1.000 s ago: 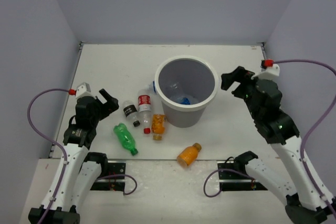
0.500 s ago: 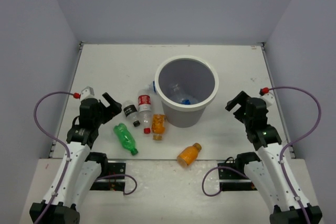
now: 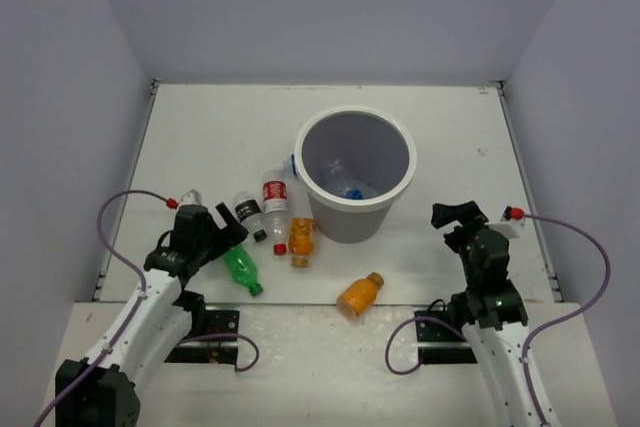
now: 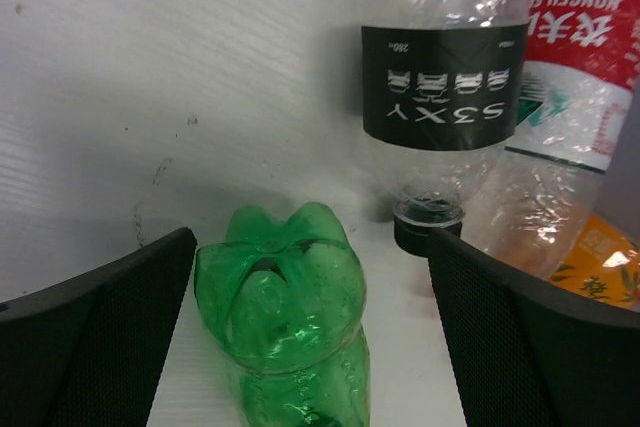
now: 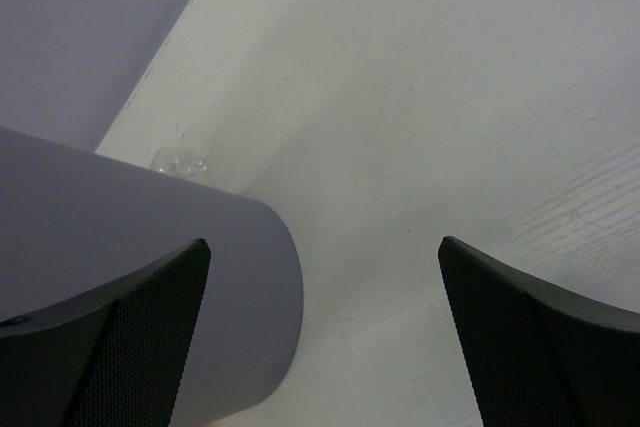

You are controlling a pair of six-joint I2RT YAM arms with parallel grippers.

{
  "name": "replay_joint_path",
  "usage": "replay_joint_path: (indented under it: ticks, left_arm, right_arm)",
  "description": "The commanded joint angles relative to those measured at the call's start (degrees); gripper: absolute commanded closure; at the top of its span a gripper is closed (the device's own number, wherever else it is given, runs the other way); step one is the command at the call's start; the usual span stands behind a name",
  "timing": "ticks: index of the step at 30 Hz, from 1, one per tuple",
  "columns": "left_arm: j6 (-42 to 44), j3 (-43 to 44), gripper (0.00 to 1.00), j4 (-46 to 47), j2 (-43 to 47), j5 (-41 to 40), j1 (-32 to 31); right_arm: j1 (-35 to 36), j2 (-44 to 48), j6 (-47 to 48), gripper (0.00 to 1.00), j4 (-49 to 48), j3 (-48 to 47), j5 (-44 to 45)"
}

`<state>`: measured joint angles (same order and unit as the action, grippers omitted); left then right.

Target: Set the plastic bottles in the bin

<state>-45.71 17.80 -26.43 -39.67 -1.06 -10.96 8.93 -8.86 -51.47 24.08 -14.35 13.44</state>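
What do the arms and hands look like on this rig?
The left arm and right arm have white lower links and black upper joints. Each carries a looping purple cable with a red end fitting. The left hand and right hand are black, with two broad fingers faced in fine mesh.

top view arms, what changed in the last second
The left gripper moved right and nearer; its open jaws now sit either side of the green bottle base. The right gripper drew back from the bin toward its own base, open. Nothing gripped or released. The green bottle, other bottles and bin stayed put.
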Motion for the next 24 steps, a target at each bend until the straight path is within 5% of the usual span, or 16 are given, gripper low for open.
replay_joint_path:
  ticks: [1, 3, 10, 12, 16, 24]
  left_arm:
    - [-4.6, -1.9, 0.03, 3.6, -1.3, -4.7, -5.6]
    - [-5.5, -2.2, 0.11, 4.6, -1.3, -4.8, -6.5]
    - [-5.4, -2.2, 0.79, 5.0, -1.6, -5.9, -6.9]
    - [-5.5, -1.3, 0.87, 3.8, -1.1, -6.9, -6.9]
    - [-8.2, 1.3, 0.99, 0.0, 5.6, -11.1, -6.9]
    - [-4.6, 14.0, 1.00, 0.6, 17.2, -17.1, -6.9]
  right_arm:
    - [-0.3, 4.3, -0.5, 0.01, -2.5, 1.4, -0.4]
    - [-0.2, 4.8, -0.5, 0.01, -2.0, 1.3, 0.2]
    - [-0.2, -1.5, -0.1, 0.01, -2.0, 0.7, 1.5]
    - [-0.2, -3.6, -0.3, 0.01, -2.3, 0.3, 1.0]
    - [-0.2, -6.9, -0.7, 0.01, -3.9, 0.2, 0.0]
    - [-0.2, -4.2, -1.2, 0.01, -4.1, 1.0, 0.2]
